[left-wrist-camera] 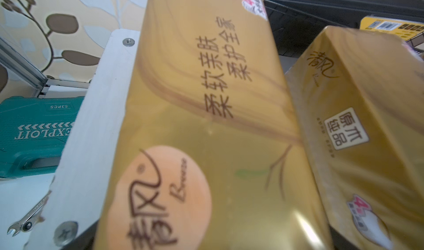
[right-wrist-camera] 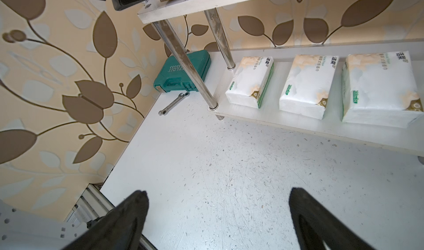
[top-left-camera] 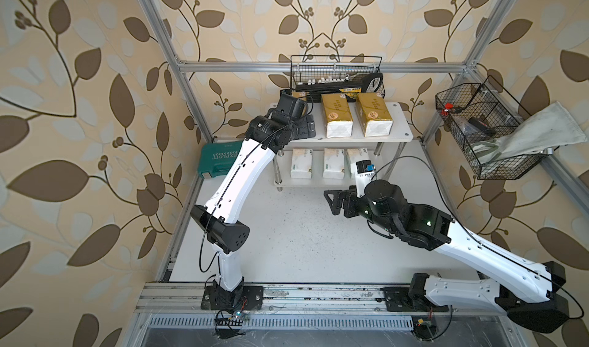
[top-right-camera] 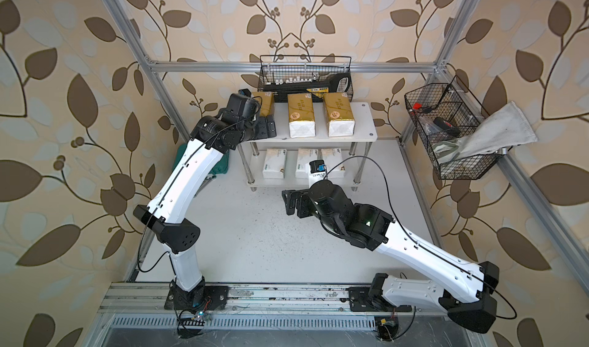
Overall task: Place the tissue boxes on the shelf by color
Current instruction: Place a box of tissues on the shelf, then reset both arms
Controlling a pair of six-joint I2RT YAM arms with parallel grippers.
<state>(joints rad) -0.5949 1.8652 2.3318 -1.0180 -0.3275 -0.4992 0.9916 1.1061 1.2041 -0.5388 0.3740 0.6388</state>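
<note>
the white counter (top-left-camera: pixel 287 234) carries a two-tier shelf (top-left-camera: pixel 400 129) at the back. three gold tissue boxes (top-left-camera: pixel 338 114) lie side by side on its top board, three white tissue boxes (right-wrist-camera: pixel 307 86) on the lower one. the left fingers (top-right-camera: pixel 267 126) sit at the near end of the end gold box (left-wrist-camera: pixel 206 122); i cannot tell their spread. the right fingers (right-wrist-camera: pixel 215 198) stand wide and empty over the counter.

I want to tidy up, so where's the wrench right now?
In the right wrist view, the wrench lies on the table at the robot's left, by the teal case and a front leg of the shelf.
</note>
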